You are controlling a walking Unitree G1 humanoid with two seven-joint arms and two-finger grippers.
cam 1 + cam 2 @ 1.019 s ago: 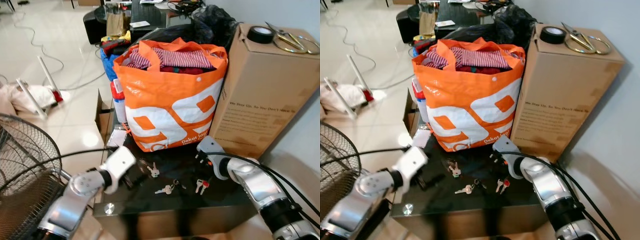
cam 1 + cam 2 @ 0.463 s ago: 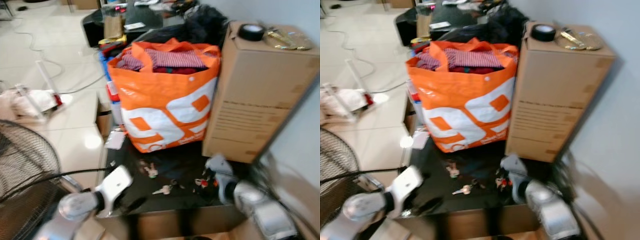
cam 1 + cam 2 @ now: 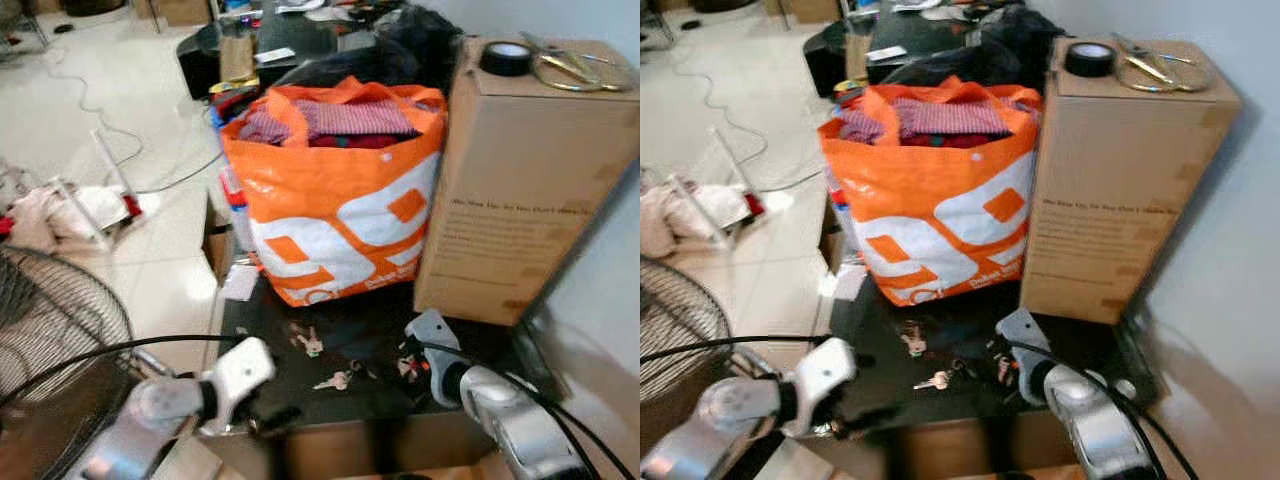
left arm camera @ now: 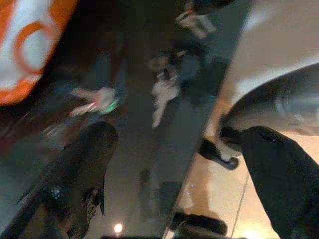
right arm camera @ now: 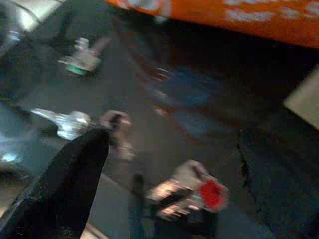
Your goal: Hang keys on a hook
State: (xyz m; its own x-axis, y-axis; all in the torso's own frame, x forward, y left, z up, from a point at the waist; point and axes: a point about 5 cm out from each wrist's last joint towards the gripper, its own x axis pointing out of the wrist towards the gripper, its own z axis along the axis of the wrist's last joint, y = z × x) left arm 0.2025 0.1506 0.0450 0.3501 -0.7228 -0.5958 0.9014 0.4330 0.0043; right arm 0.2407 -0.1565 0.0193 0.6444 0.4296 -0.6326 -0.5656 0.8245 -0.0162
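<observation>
Before me an orange shopping bag (image 3: 335, 195) stuffed with clothes stands on the dark desk (image 3: 375, 400), touching a tall cardboard box (image 3: 525, 180). A black tape roll (image 3: 505, 57) and scissors (image 3: 570, 65) lie on the box. A fan grille (image 3: 55, 340) stands at my left.

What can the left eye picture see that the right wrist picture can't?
The left eye view takes in the cardboard box with a roll of black tape on top, a fan grille and the left gripper at the table's front edge. The right wrist view shows, up close, the red tag on one key bunch between the right gripper's open fingers. Both show the orange bag, the dark table and the keys.
</observation>
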